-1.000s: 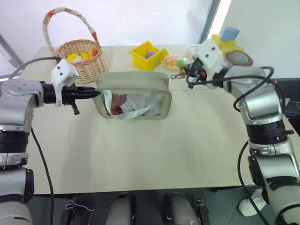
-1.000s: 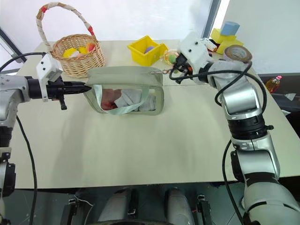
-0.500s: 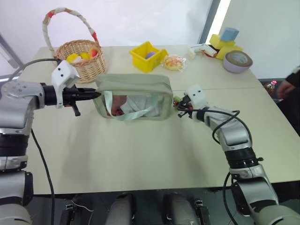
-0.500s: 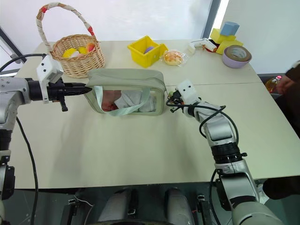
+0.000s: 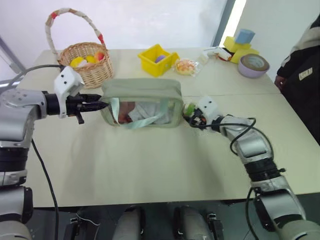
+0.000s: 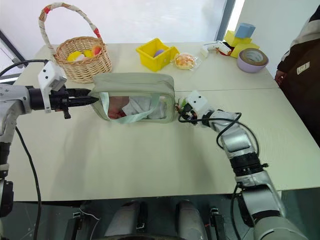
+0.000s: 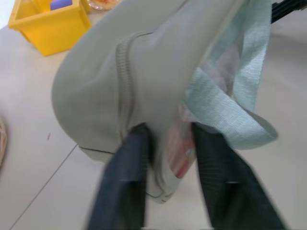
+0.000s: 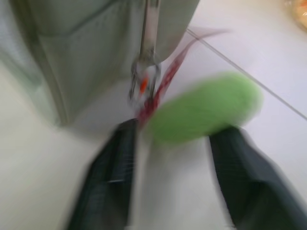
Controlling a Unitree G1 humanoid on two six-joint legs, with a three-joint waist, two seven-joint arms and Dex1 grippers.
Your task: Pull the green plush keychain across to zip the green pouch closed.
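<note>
Sage-green pouch (image 5: pixel 141 101) sits mid-table; no readable writing. Right gripper (image 8: pixel 172 143) has dropped beside it, fingers now spread around the green plush keychain (image 8: pixel 204 108). Left gripper (image 7: pixel 165 153) has loosened, straddling the pouch's end

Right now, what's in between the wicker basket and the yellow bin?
Nothing: in the left eye view, just bare table lies between the wicker basket and the yellow bin.

The robot has shiny silver arms, black cables, white wrist boxes, and a black two-fingered left claw (image 5: pixel 97 105) and right claw (image 8: pixel 172 158).
</note>
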